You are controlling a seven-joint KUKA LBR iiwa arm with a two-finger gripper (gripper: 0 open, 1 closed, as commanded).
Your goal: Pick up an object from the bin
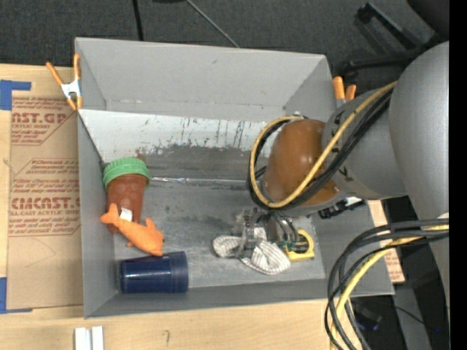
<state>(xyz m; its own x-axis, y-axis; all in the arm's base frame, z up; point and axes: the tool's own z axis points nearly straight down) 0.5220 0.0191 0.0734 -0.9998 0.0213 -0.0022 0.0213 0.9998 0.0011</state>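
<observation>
My gripper (260, 229) is low over the bin's front right part, right on top of a grey-and-white striped cloth-like thing (264, 257) that lies crumpled on the floor. The gripper's lower end touches or sits just above the cloth's upper edge. A small yellow-and-green thing (300, 247) lies just to the right of the gripper, partly hidden beneath it.
At the left wall lies a brown bottle with a green cap (127, 185). An orange toy fish (134, 231) lies in front of it, and a dark blue cylinder (152, 274) rests on its side near the front wall. The arm and its cables cover the bin's right side.
</observation>
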